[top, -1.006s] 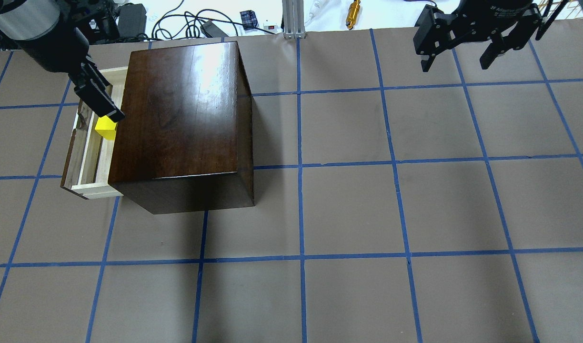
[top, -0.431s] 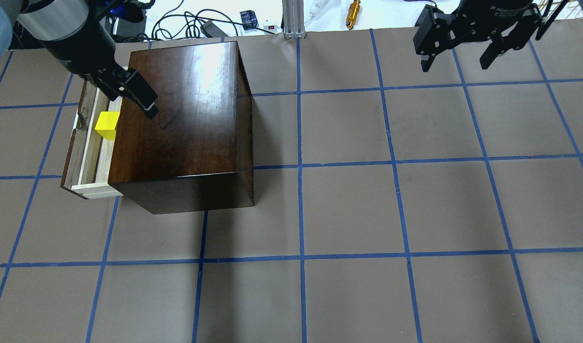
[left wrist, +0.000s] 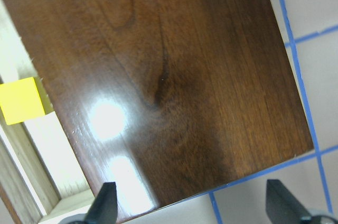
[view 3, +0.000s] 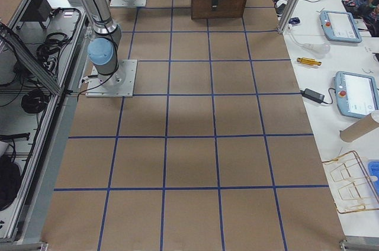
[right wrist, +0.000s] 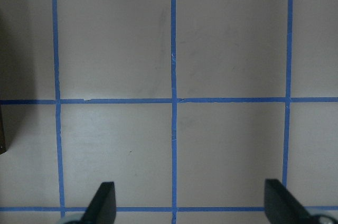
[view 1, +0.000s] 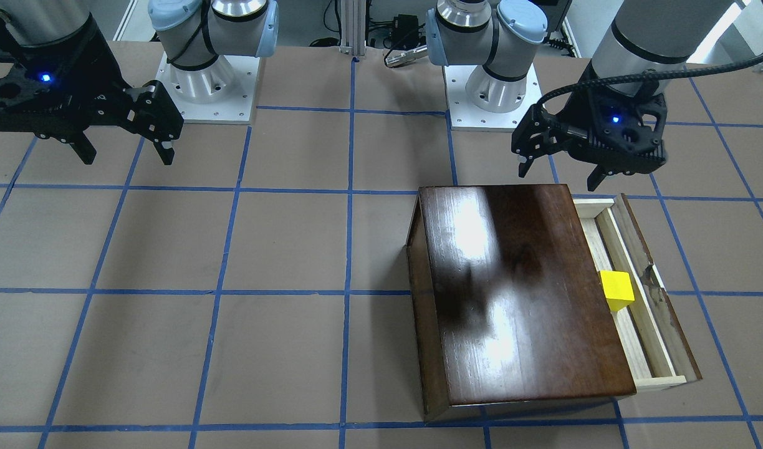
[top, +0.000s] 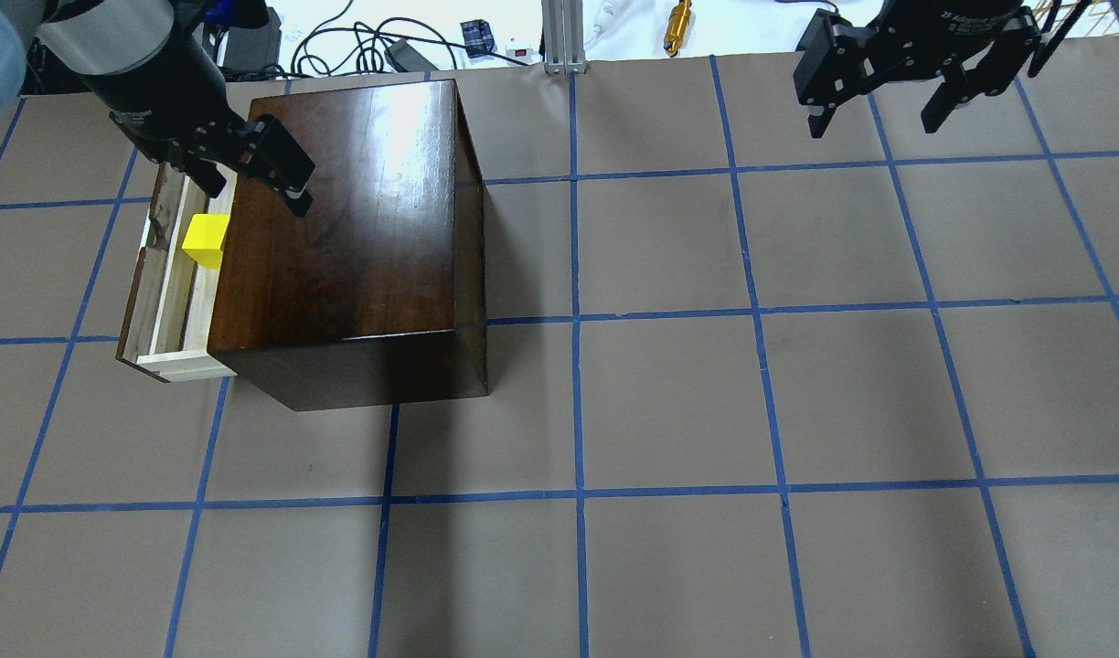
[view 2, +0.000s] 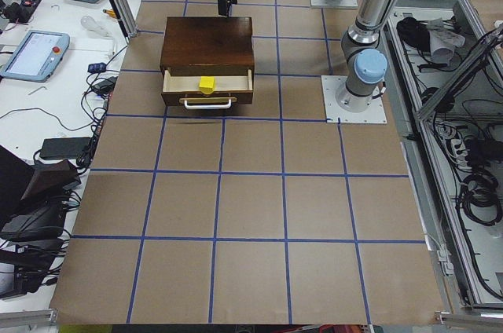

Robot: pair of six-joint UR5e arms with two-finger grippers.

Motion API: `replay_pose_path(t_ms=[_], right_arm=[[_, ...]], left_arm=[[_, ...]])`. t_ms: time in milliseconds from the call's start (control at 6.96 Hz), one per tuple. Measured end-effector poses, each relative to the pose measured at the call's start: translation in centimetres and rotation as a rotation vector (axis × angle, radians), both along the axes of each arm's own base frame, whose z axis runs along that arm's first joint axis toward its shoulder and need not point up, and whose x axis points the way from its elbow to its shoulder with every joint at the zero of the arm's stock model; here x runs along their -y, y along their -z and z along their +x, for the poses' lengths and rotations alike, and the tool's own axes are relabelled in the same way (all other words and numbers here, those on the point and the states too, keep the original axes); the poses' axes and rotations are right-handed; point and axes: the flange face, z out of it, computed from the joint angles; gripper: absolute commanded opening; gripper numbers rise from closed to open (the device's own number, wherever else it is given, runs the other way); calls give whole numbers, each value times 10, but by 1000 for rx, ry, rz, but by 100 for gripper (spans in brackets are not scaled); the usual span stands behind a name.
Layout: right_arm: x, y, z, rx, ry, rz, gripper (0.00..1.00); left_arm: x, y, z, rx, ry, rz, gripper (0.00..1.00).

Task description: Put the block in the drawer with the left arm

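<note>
The yellow block (top: pixel 205 239) lies in the open drawer (top: pixel 162 302), against the side of the dark-brown cabinet (top: pixel 340 210). It also shows in the front view (view 1: pixel 616 290) and in the left wrist view (left wrist: pixel 21 101). My left gripper (top: pixel 260 199) is open and empty. It hangs above the cabinet's top edge on the drawer side, apart from the block and nearer my base, as the front view (view 1: pixel 557 179) shows. My right gripper (top: pixel 872 126) is open and empty, far from the cabinet, over bare table (right wrist: pixel 190 203).
The drawer's front panel and handle (view 2: pixel 206 100) stick out toward the table's left end. Cables, a gold cylinder (top: pixel 678 23) and an aluminium post (top: pixel 559 37) lie beyond the table's far edge. Both robot bases (view 1: pixel 207 81) stand at the near edge.
My left gripper has stayed high and swung right, over the cabinet's top edge. The block stays in the drawer. The right arm has not moved.
</note>
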Motion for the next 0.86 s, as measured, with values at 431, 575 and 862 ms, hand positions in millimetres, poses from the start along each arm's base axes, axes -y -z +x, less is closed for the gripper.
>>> replay_pose_path(t_ms=[431,575,862], right_arm=[[0,0,0,-1,0,1,100],[0,0,0,-1,0,0,100],[0,0,0,0,0,0,100]], left_arm=[[4,-3,-12,7,-117,-46,100],[4,-3,-14,5,-122,-48,100],[4,-3,-13,4,-128,-44,100]])
